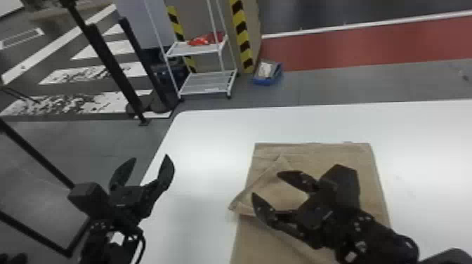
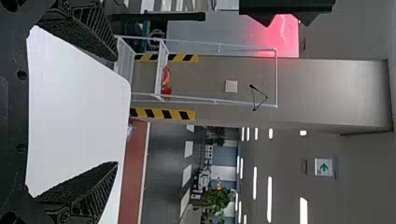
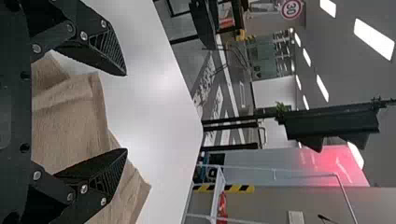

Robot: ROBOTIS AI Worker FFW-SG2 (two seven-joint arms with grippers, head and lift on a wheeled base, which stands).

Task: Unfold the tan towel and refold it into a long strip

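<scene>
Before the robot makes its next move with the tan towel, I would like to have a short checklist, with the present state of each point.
1. Right gripper ready to grasp: ok, its fingers are apart, over the towel's left part.
2. Left gripper ready to grasp: ok, its fingers are apart, away from the towel.
3. Tan towel lying flat: not ok, a flap is turned over at its left side and its corner juts past the left edge.
4. Towel refolded into a long strip: not ok, it is still a broad sheet.
5. Near end of towel on the table: cannot tell.
</scene>
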